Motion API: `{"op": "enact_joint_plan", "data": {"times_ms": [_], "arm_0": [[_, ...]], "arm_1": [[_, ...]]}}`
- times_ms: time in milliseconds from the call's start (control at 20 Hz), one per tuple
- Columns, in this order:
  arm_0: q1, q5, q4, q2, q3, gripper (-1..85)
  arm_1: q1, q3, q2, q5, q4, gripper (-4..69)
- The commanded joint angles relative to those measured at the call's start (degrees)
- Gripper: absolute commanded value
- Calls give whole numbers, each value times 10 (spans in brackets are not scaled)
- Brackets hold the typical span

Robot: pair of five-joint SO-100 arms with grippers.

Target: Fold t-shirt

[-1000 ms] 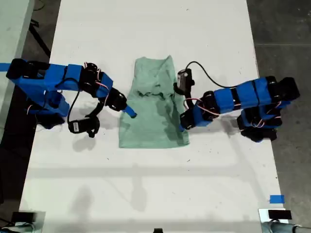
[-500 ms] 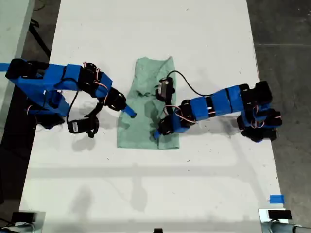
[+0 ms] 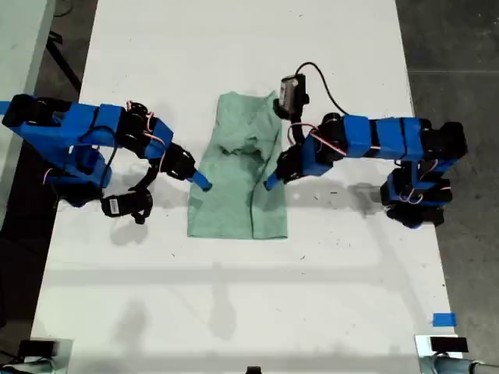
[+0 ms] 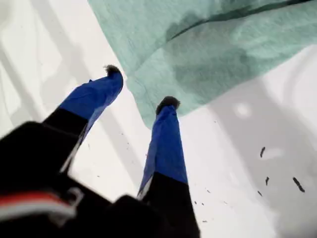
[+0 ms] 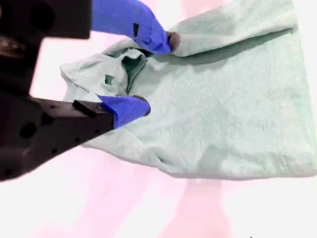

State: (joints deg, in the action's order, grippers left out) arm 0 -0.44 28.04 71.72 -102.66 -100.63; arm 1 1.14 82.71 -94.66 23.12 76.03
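My first gripper (image 4: 141, 88) stands open and empty at the edge of the t-shirt (image 3: 238, 187). My second gripper (image 5: 156, 74) gapes above bunched cloth (nothing pinched). The shirt lies part-folded at the exterior view's centre. Probably between folds; next, pinch an edge.

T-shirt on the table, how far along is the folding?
Done: the t-shirt lies still wide with one side folded in, though it is bunched near one end. In hand: nothing is gripped. My first gripper is open at its edge and my second gripper is open over the bunched part. Left: probably smoothing, then folding across its length.
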Motion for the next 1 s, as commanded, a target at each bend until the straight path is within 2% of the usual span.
{"op": "enact_joint_plan", "data": {"times_ms": [0,200,400,650,950], "arm_0": [[30,-56,-5,-52,-33,198],[69,-178,-20,-54,-108,197],[94,-294,-11,-22,-110,191],[93,-318,-31,26,-105,197],[80,-323,-113,127,-114,204]], "arm_1": [[-19,80,-117,0,2,183],[-27,249,-251,-26,-36,152],[-29,339,-345,-51,-45,144],[-25,374,-379,-57,-62,139],[-21,379,-379,-54,-72,137]]}}
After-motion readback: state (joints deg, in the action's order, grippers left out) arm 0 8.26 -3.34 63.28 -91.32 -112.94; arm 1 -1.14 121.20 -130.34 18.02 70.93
